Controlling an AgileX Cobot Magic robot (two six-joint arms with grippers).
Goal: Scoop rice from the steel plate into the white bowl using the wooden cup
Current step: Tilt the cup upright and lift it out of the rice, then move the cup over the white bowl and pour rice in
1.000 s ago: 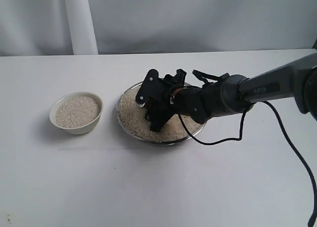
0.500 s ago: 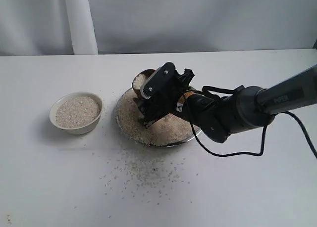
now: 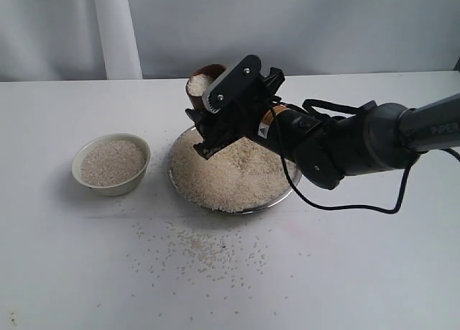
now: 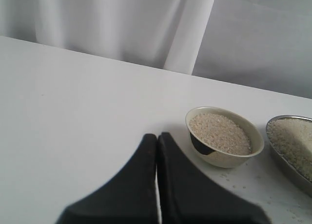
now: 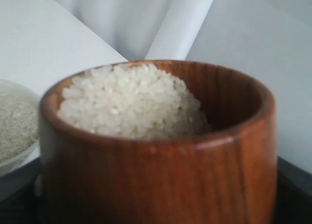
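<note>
loose rice grains [image 3: 208, 247] speckle the smooth surface [image 3: 72, 280] near its front edge. behind: shiny round steel plate [image 3: 248, 209], heaped; glazed white bowl [image 3: 118, 187] beside it. right jaws grasp the brimful rounded wooden cup [image 3: 203, 82] above the plate's far rim; left jaws clenched, empty.

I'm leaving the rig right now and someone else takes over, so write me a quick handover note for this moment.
Right gripper: clamped on the wooden cup, which is heaped with rice and lifted above the steel plate's far-left rim.
Left gripper: shut, empty, off to the side with the white bowl ahead of it.
Done: cup loaded; bowl already holds rice. Loose grains lie on the table in front of the plate.
Left: carry the cup over the bowl, tip it out, then repeat.
</note>
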